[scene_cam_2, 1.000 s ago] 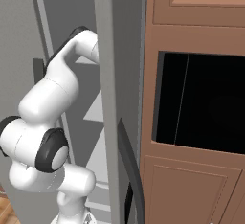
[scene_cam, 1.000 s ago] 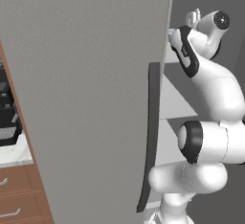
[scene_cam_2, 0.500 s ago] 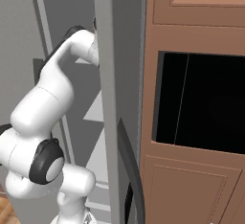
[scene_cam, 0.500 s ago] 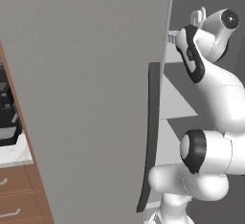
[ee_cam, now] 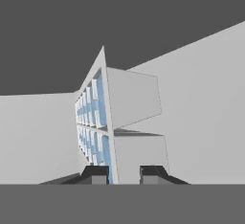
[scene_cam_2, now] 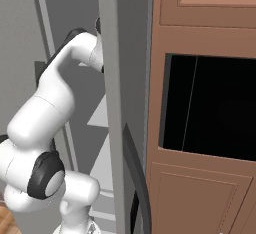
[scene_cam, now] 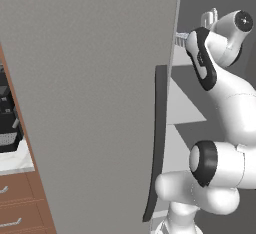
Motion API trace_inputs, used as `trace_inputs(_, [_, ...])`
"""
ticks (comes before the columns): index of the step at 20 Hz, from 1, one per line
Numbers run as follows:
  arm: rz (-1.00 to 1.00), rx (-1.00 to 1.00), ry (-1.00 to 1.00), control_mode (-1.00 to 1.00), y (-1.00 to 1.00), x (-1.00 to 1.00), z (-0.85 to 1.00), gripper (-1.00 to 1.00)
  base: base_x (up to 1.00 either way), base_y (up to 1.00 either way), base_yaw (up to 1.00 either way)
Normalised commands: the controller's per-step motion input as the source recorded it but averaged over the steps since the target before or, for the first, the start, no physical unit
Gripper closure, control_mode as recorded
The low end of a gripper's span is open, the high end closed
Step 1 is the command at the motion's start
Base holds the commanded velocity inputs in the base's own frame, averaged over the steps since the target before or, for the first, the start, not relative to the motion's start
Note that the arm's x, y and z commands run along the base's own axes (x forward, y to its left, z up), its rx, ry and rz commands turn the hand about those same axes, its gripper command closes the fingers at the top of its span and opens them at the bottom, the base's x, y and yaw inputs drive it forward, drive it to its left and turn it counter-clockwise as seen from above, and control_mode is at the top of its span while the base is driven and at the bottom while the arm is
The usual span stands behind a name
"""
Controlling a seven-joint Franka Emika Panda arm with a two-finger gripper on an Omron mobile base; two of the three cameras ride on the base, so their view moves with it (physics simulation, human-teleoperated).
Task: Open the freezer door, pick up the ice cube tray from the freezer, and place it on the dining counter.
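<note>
The ice cube tray (ee_cam: 95, 122), pale with blue-tinted square compartments, stands on edge right in front of the hand camera. My gripper (ee_cam: 124, 173) is shut on the tray's near rim, with one dark fingertip (ee_cam: 95, 173) on each side of it. In the left base view a small end of the tray (scene_cam: 181, 37) pokes out past the edge of the open freezer door (scene_cam: 90, 103), a tall grey panel with a dark bar handle (scene_cam: 157, 143). My arm reaches into the freezer (scene_cam: 185, 108), above its pale shelves. The dining counter is out of view.
A second grey door (scene_cam_2: 127, 78) with a dark curved handle (scene_cam_2: 137, 178) stands edge-on to the right of my arm. Beyond it are brown wood cabinets (scene_cam_2: 200, 8) with a black oven opening (scene_cam_2: 210, 108). A black coffee machine (scene_cam: 7, 118) sits at far left.
The upper arm and hand have shifted slightly to the right in the left base view. The tray stays gripped.
</note>
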Motion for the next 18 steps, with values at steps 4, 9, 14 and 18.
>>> trace_inputs(4, [0.00, 0.00, 0.00, -1.00, -0.02, -0.33, 0.00, 1.00, 0.00, 0.00, 0.00])
trace_inputs(9, [0.00, 0.00, -0.12, -1.00, 0.00, -0.75, 0.02, 1.00, 0.00, 0.00, 0.00])
trace_inputs(14, [0.00, 0.00, -0.07, -1.00, 0.21, -0.64, 0.09, 1.00, 0.00, 0.00, 0.00])
trace_inputs(18, [0.00, 0.00, -0.05, -1.00, 0.44, -0.23, 0.01, 1.00, 0.00, 0.00, 0.00])
